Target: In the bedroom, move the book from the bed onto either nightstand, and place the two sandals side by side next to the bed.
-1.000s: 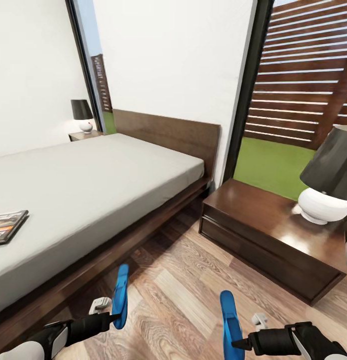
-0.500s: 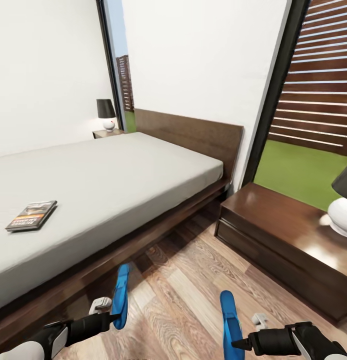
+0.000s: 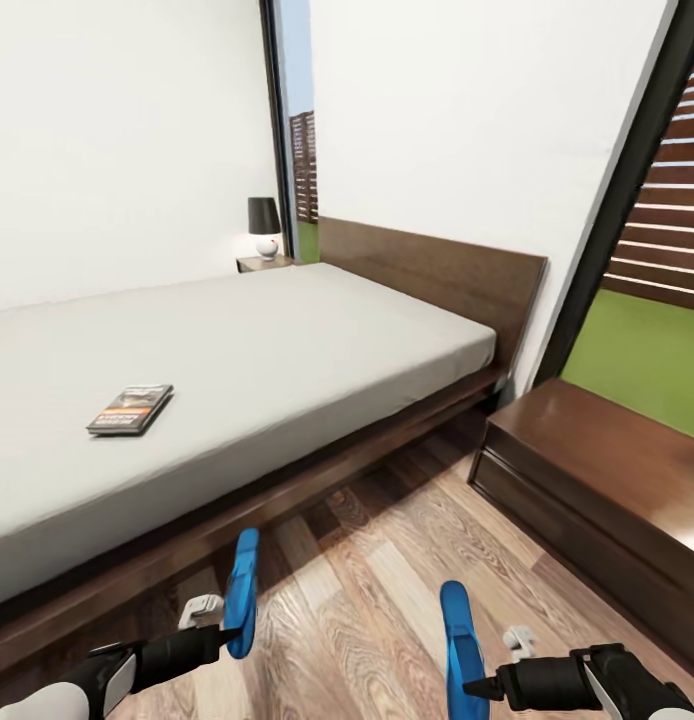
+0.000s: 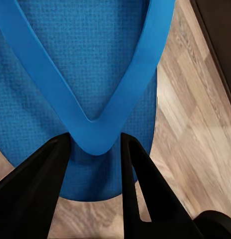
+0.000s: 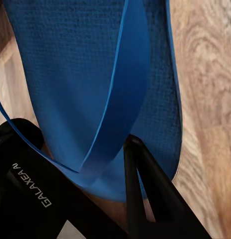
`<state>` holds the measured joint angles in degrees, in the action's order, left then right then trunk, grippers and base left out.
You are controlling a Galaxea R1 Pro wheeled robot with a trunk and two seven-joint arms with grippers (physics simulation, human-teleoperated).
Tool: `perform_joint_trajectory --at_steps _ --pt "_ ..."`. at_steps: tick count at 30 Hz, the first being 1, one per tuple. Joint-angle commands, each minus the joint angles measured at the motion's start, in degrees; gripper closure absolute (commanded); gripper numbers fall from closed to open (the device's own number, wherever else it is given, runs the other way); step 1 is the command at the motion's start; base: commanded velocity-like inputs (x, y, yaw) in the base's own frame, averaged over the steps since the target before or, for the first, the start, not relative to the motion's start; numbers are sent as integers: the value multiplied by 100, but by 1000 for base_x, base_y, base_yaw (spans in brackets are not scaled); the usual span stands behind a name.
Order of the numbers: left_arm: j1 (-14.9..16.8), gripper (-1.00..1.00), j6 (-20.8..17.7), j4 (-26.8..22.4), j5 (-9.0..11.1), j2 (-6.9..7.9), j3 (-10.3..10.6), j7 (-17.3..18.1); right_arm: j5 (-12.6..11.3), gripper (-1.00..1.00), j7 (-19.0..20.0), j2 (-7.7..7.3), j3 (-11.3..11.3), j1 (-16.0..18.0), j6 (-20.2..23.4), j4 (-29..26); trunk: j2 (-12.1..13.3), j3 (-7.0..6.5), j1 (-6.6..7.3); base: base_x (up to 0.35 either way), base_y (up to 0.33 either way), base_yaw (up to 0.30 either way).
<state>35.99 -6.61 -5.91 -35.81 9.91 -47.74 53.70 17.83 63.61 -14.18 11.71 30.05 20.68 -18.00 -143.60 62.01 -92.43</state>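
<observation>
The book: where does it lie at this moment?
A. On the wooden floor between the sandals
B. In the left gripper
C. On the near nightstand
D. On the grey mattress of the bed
D. The book lies flat on the light-grey mattress of the bed, while the left gripper and the right gripper each hold a blue sandal.

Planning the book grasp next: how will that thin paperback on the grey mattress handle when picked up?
The thin paperback book looks light, probably bending if gripped at one edge. It lies flat on the smooth grey mattress, so fingers likely struggle to get under it; pushing may slide it, or dent the mattress.
</observation>
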Motion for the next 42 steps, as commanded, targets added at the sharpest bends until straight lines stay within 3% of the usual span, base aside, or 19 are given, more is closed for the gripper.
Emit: perform_joint_trajectory --at_steps 1,42 --pt "4 100 -60 -6 -22 -16 -60 27 28 100 55 3 51 1 77 -9 -2 5 1 0 0 288" --pt "4 100 -60 -6 -22 -33 -60 27 28 100 78 3 51 1 77 -10 -2 5 1 0 0 217"
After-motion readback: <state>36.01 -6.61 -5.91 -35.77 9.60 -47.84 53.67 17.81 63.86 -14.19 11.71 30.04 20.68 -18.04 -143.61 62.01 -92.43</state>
